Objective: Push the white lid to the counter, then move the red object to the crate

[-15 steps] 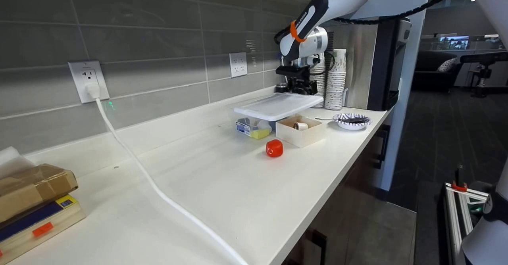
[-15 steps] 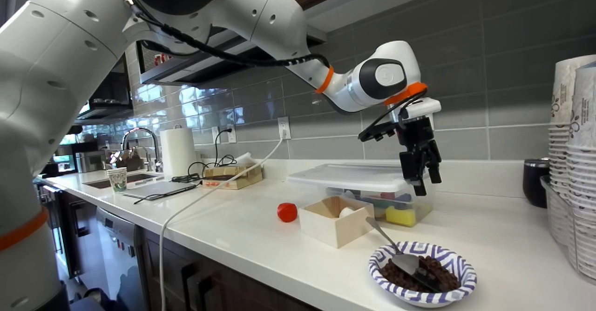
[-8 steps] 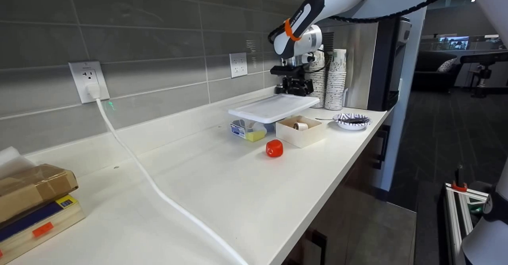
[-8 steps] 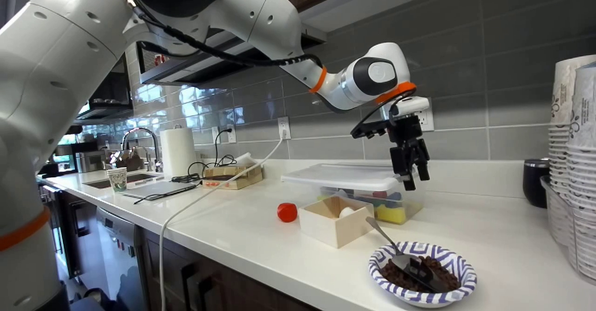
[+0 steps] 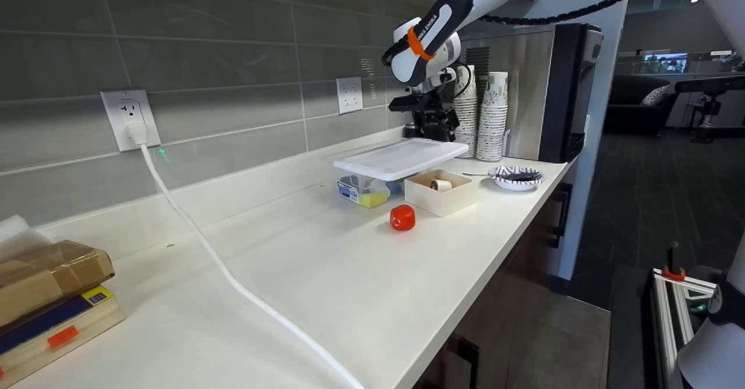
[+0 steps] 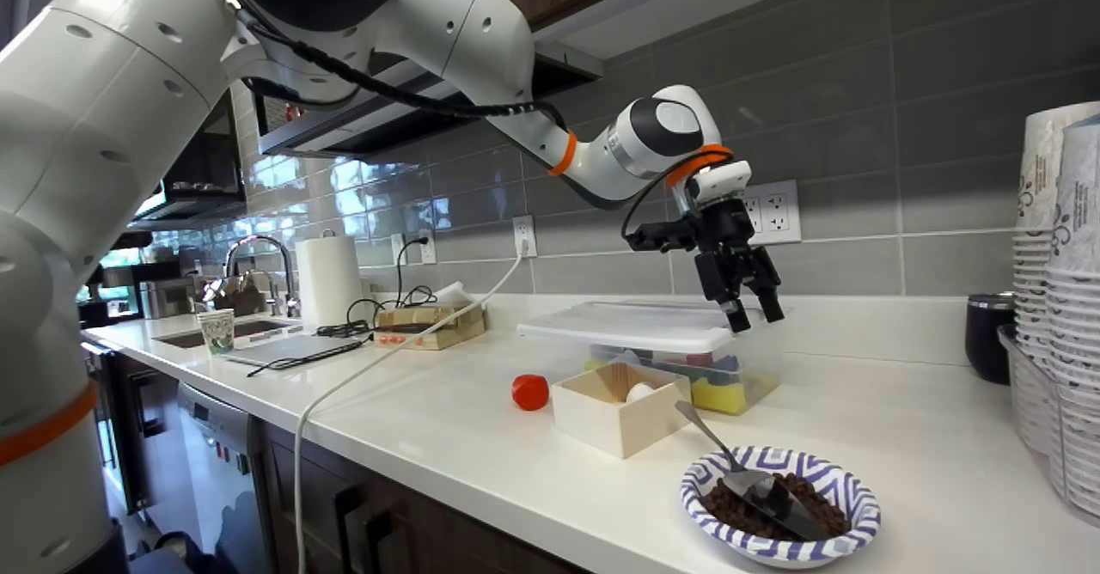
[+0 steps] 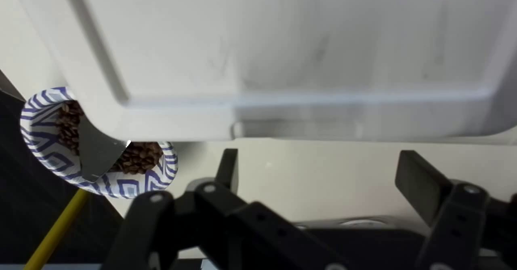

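Note:
The white lid (image 5: 403, 158) lies over the clear plastic crate (image 6: 765, 381) and overhangs it; it also shows in both exterior views (image 6: 632, 323) and fills the upper wrist view (image 7: 307, 60). Yellow and blue items show in the crate. The red object (image 5: 402, 218) sits on the white counter (image 5: 326, 284) beside a small pale box; it also shows in an exterior view (image 6: 530, 392). My gripper (image 6: 754, 313) is open and tilted, at the lid's end near the cups. In the wrist view the fingers (image 7: 319, 153) hold nothing. I cannot tell whether they touch the lid.
The pale box (image 6: 593, 415) holds a small white item. A patterned bowl (image 6: 825, 548) of brown beans with a spoon stands near the front edge. Cup stacks (image 5: 492, 121) and a black tumbler (image 6: 988, 338) stand beyond. A white cable (image 5: 233, 278) crosses the counter. A tiled wall runs behind.
The lid and the crate under it have slid together a little, away from the cups. My gripper has moved the same way, then tilted and risen slightly. The red object has not moved.

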You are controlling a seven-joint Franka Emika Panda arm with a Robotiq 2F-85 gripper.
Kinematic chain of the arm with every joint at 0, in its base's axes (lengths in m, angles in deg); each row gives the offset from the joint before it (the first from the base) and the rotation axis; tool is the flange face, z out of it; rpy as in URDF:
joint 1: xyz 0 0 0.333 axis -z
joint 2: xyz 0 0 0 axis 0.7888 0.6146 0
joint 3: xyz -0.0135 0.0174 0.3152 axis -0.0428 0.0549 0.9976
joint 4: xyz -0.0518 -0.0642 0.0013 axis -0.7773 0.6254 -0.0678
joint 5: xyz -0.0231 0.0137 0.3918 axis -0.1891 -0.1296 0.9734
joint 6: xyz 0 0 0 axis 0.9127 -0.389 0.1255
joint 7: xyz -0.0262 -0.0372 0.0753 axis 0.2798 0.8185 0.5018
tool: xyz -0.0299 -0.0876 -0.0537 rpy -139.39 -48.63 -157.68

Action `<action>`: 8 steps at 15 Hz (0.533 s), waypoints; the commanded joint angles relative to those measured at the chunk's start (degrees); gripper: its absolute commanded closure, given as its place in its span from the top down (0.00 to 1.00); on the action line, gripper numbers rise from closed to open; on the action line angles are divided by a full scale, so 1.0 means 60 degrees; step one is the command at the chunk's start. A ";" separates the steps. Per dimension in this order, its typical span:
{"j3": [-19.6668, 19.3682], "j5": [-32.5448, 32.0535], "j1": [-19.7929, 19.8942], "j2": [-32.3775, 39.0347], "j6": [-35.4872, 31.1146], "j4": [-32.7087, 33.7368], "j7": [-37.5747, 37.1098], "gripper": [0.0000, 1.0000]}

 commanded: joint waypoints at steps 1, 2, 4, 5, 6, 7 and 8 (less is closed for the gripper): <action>-0.0059 -0.0942 -0.0437 -0.0150 0.0382 -0.0056 -0.0936 1.00; -0.0001 -0.1078 -0.0474 -0.0124 0.0443 -0.0041 -0.1003 1.00; 0.0100 -0.1292 -0.0561 -0.0079 0.0523 -0.0037 -0.1099 1.00; 0.0146 -0.1388 -0.0601 -0.0065 0.0560 -0.0041 -0.1098 1.00; 0.0202 -0.1456 -0.0626 -0.0041 0.0623 -0.0025 -0.1088 1.00; 0.0261 -0.1508 -0.0647 -0.0027 0.0677 -0.0028 -0.1067 1.00; 0.0338 -0.1510 -0.0646 -0.0021 0.0720 -0.0036 -0.0991 1.00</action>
